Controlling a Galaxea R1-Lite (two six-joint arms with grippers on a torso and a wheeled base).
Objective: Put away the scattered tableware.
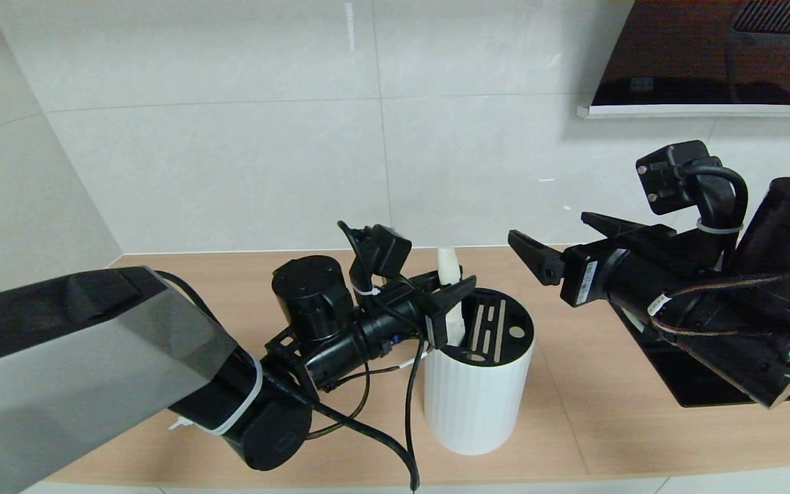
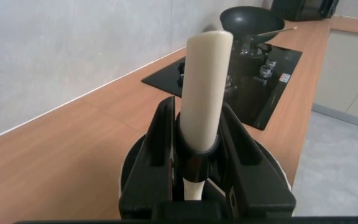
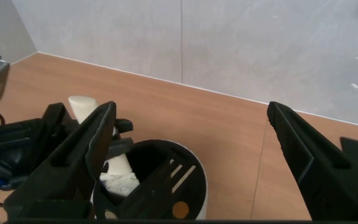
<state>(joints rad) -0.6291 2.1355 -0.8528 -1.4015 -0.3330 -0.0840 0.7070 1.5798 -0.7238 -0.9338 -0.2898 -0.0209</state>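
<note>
A white ribbed cutlery holder (image 1: 477,394) with a black slotted top (image 1: 494,329) stands on the wooden counter. My left gripper (image 1: 451,296) is shut on a cream-handled utensil (image 1: 449,269) held upright over the holder's near-left rim, its lower end at a slot. From the left wrist the cream handle (image 2: 202,93) rises between the black fingers (image 2: 157,155). My right gripper (image 1: 559,245) hovers open above and to the right of the holder, nothing between its fingers (image 3: 89,149). The holder (image 3: 151,186) and the cream handle (image 3: 84,106) also appear below it.
A black cooktop (image 1: 693,381) lies on the counter (image 1: 594,418) under the right arm; in the left wrist view a dark pan (image 2: 252,20) sits on that cooktop (image 2: 253,81). A range hood (image 1: 710,62) hangs at the upper right. Tiled wall (image 1: 230,137) behind.
</note>
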